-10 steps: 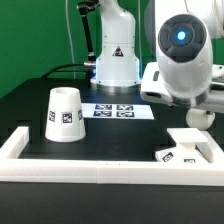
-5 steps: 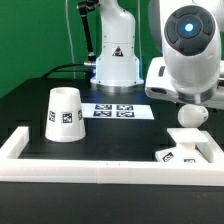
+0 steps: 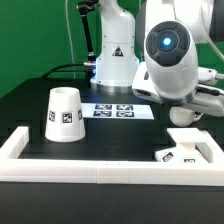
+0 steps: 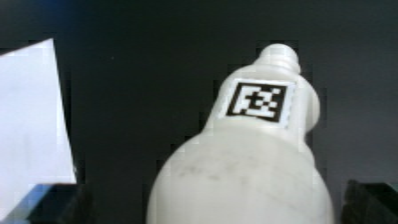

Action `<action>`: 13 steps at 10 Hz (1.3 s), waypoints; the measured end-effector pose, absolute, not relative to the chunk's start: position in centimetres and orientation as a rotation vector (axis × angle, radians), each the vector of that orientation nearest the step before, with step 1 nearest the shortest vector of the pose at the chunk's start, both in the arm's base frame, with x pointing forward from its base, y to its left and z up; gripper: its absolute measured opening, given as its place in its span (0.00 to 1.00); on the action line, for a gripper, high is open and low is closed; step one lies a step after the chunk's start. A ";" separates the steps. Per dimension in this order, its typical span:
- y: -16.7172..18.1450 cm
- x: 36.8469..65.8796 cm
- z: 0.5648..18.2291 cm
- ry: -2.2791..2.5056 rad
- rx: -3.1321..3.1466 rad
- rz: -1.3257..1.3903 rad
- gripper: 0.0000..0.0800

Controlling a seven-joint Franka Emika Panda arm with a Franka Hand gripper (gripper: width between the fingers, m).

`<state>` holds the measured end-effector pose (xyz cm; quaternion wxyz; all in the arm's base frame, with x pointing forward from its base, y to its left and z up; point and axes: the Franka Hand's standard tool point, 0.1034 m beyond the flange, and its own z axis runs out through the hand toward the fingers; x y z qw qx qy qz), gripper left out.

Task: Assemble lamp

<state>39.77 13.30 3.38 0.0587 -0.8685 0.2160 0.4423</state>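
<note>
The white bulb [image 4: 240,150] fills the wrist view, with a square tag on its narrow neck. My gripper [image 4: 205,208] is open around its wide end, with dark fingers [image 4: 43,204] at both sides. In the exterior view the gripper [image 3: 188,114] is open around the bulb a little behind the flat square base [image 3: 188,148], which lies at the exterior view's right. The cone-shaped shade [image 3: 65,113] stands wide end down at the exterior view's left, far from the gripper.
The marker board [image 3: 122,111] lies in front of the arm's pedestal. A long white border rail [image 3: 100,166] runs along the front and turns back at both ends. A white surface [image 4: 25,110] shows beside the bulb in the wrist view.
The arm's wrist has tilted and swung toward the exterior view's left. The bulb has moved left, behind the base. The shade and base have not moved.
</note>
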 end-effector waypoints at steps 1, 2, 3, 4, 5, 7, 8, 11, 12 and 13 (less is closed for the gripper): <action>13.0 39.5 3.1 0.668 -2.630 1.343 0.87; 12.8 39.3 2.6 0.693 -2.640 1.324 0.87; 12.8 38.9 1.9 0.701 -2.651 1.309 0.87; 12.7 38.5 1.3 0.707 -2.660 1.299 0.87; 12.8 38.2 0.9 0.708 -2.670 1.288 0.72; 12.8 38.1 0.9 0.692 -2.670 1.287 0.72; 12.8 38.1 0.9 0.692 -2.669 1.287 0.72; 12.7 38.9 1.2 0.655 -2.682 1.266 0.72; 12.4 40.3 2.2 0.525 -2.722 1.244 0.72; 12.3 42.0 3.4 0.466 -2.723 1.217 0.72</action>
